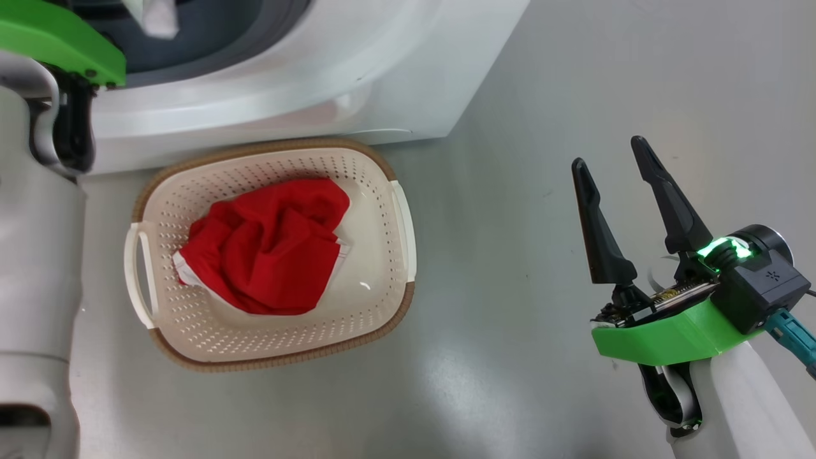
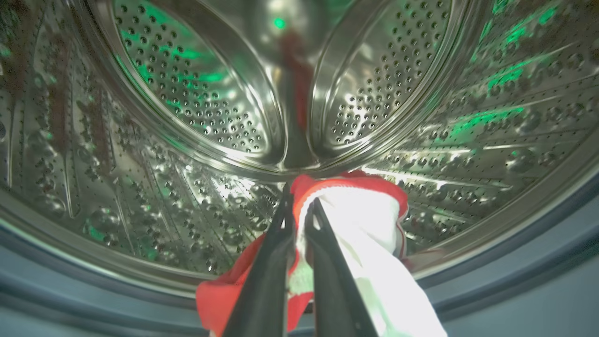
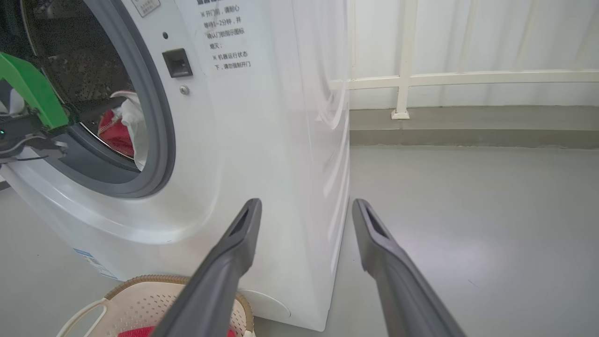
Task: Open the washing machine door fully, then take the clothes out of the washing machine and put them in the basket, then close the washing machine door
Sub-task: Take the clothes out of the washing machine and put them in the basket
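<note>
While one red garment [image 1: 268,248] lies in the basket [image 1: 185,197], the left gripper [image 2: 301,196] pinches another [image 2: 365,220] between its fingers inside the drum [image 2: 187,93] (seemingly the last); the right gripper [image 1: 607,152] stands spread, empty; door-closing remains.

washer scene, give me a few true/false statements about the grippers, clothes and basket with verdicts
1. The left gripper is shut on a red-and-white garment at the mouth of the drum. True.
2. The right gripper holds a piece of clothing. False: it is open and empty, over the floor.
3. The basket is empty. False: a red garment lies in it.
4. The basket stands on the floor right in front of the washer. True.
</note>
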{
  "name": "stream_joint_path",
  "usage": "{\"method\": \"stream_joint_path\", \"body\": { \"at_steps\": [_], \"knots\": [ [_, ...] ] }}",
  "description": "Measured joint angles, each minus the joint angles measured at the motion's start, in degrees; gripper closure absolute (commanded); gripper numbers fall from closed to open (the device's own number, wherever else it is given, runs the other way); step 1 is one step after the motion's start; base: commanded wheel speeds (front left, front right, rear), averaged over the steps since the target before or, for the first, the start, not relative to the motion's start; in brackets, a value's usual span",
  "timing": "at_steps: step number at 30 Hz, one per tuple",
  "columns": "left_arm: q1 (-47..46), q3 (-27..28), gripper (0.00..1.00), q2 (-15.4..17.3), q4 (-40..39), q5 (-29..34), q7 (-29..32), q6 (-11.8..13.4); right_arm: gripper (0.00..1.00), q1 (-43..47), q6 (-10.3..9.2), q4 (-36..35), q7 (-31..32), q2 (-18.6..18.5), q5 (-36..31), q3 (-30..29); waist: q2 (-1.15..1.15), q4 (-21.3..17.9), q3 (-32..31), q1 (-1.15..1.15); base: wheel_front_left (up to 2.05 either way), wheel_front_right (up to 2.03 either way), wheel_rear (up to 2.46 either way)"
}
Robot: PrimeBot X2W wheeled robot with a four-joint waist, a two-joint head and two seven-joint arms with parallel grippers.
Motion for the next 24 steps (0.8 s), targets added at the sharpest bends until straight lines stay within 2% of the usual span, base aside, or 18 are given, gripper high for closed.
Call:
{"method": "stream_joint_path", "body": {
  "at_steps": [12,24],
  "knots": [
    [14.3,3.9,1.00,-0.4,-16.8,3.1,-0.2,0.8,0.00,0.5,0.00,0.1,0.0,0.0,-0.3,-0.4,0.00,1.4,-4.1,0.00,0.00,0.00,0.00],
    [26.3,5.5,1.00,-1.7,-25.9,5.5,-0.2,1.4,0.00,3.4,0.00,0.9,0.0,0.0,-0.3,-0.9,0.00,2.2,-10.2,0.00,0.00,0.00,0.00]
  ]
}}
